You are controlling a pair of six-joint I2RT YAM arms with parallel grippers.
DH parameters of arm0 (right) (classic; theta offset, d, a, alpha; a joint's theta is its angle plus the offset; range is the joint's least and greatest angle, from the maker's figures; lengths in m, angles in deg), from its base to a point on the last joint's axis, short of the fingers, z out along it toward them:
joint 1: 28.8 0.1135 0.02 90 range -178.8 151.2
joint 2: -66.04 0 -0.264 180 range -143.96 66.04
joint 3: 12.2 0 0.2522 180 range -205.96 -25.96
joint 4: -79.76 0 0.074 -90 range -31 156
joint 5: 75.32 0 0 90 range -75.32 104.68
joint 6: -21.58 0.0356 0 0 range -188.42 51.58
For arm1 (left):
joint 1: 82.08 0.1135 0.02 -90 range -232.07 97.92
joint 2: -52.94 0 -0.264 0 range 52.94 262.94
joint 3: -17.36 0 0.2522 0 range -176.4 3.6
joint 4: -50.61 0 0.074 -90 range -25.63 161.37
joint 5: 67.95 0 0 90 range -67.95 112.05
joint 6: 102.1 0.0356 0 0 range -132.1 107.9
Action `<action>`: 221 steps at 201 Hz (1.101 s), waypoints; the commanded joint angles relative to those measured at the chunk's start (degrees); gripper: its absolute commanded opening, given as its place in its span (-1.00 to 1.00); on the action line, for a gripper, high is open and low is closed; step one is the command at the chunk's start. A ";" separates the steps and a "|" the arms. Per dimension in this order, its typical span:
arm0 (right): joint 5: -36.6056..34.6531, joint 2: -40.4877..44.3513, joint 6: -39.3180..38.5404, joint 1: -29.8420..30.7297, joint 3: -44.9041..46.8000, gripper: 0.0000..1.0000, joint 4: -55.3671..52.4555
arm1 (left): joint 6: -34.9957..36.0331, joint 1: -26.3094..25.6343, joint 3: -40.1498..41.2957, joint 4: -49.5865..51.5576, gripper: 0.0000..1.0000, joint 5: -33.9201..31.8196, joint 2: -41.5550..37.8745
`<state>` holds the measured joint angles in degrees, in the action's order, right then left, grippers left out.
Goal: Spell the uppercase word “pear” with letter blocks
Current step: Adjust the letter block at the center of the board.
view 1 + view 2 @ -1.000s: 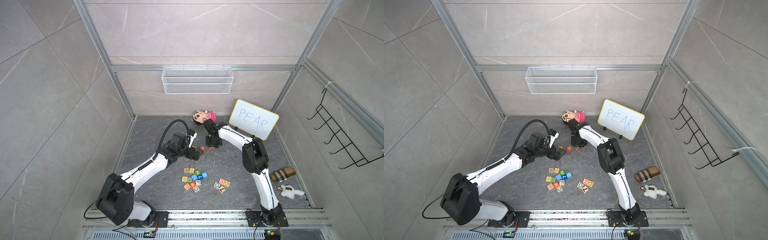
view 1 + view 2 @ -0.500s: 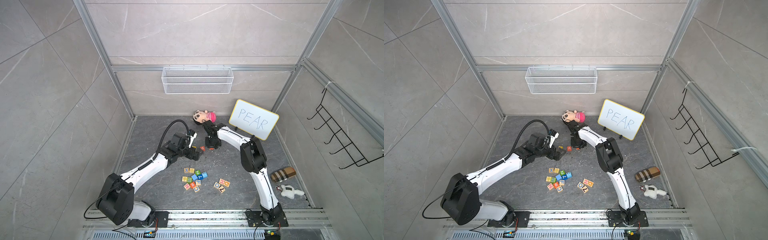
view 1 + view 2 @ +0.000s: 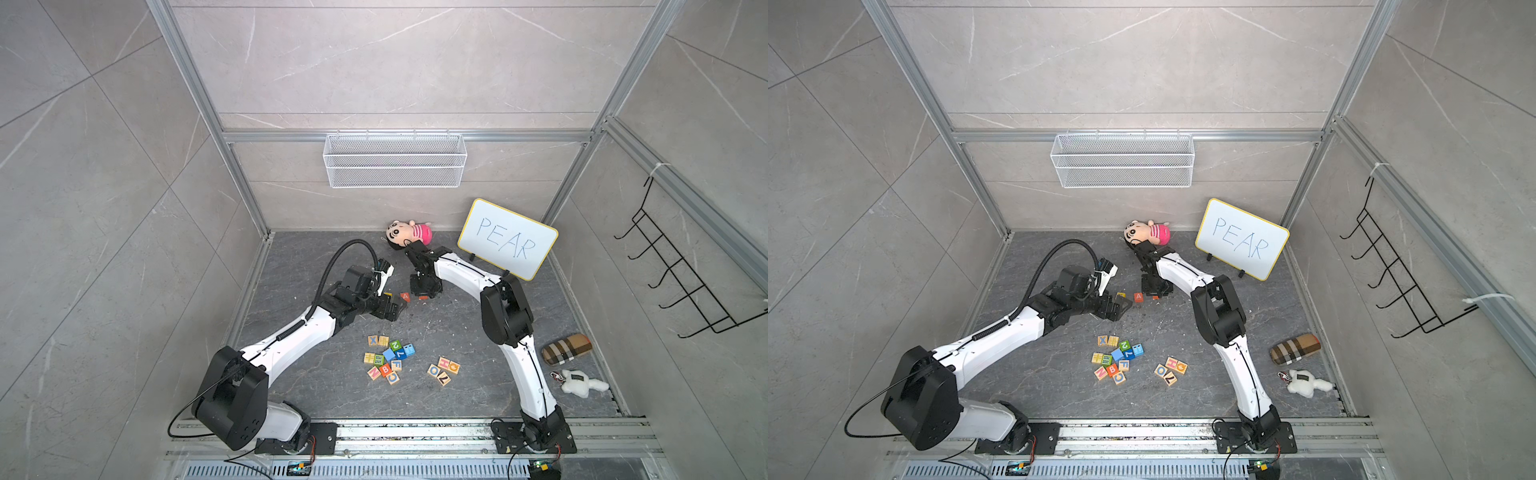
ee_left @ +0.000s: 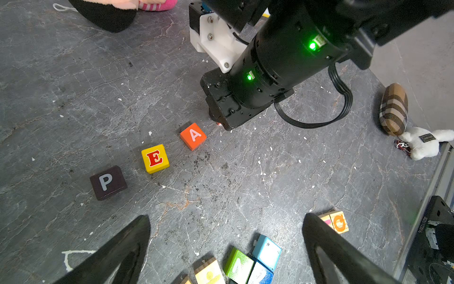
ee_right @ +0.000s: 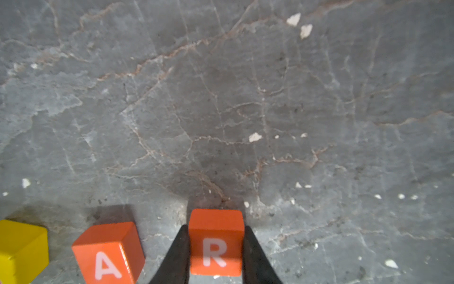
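My right jaws pinch the orange-red wooden R cube [image 5: 215,242] low over the grey marbled surface [image 5: 245,110], just beside the orange-red A cube [image 5: 108,253] at their flank, so I should set it level, then open gently; my left jaws gape wide, empty.

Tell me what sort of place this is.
Probably a robot lab test cell rather than a real room. Stone-look panels sit in an aluminium frame, two robot arms are bolted to a floor rail, and a whiteboard reading PEAR stands near loose letter cubes.
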<state>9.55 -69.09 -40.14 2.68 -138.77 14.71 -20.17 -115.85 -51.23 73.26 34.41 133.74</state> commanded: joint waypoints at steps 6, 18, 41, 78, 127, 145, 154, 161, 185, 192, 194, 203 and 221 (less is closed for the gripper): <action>-1.03 -0.22 -1.15 0.31 0.78 -0.41 -0.40 | 0.99 -0.13 -0.32 -1.20 1.00 0.63 -1.78; -1.03 -0.46 -1.15 0.33 0.68 -0.41 -0.43 | 1.02 -0.09 -0.28 -1.40 1.00 0.65 -1.73; -1.03 -1.03 -1.18 0.27 0.40 -0.41 -0.65 | 1.12 -0.10 -0.45 -1.41 1.00 0.59 -1.86; -1.20 -2.08 -1.36 0.33 -0.56 -0.34 -1.46 | 1.22 -0.10 -0.41 -1.06 0.99 0.38 -2.04; -1.47 -2.25 -1.38 0.33 -0.58 -0.25 -1.64 | 1.13 -0.10 -0.22 -1.07 1.00 0.37 -1.98; -1.47 -2.08 -1.33 0.33 -0.60 -0.22 -1.56 | 1.12 -0.14 -0.19 -1.10 1.00 0.38 -1.98; -1.38 -2.10 -1.35 0.32 -0.59 -0.18 -1.54 | 1.13 -0.12 -0.20 -1.15 0.99 0.30 -1.96; -1.38 -2.06 -1.40 0.33 -0.57 -0.15 -1.54 | 1.09 -0.14 -0.21 -1.07 0.99 0.26 -1.96; -1.38 -1.89 -1.40 0.35 -0.52 -0.06 -1.35 | 1.03 -0.12 -0.11 -1.19 0.99 0.33 -1.99; -1.38 -1.90 -1.39 0.33 -0.67 -0.07 -1.45 | 1.00 -0.10 -0.13 -1.21 1.00 0.30 -1.96; -1.33 -1.96 -1.51 0.33 -0.68 -0.07 -1.45 | 1.03 -0.09 -0.13 -1.23 1.00 0.34 -2.00; -1.13 -1.73 -1.54 0.29 -0.41 -0.09 -1.15 | 0.96 -0.13 -0.10 -1.17 1.00 0.36 -1.96; -0.94 -1.47 -1.56 0.42 0.02 -0.13 -0.95 | 0.94 -0.10 -0.10 -1.23 0.99 0.32 -2.00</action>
<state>8.92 -69.55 -41.22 2.70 -138.84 14.62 -20.17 -115.85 -51.23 73.26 34.37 133.74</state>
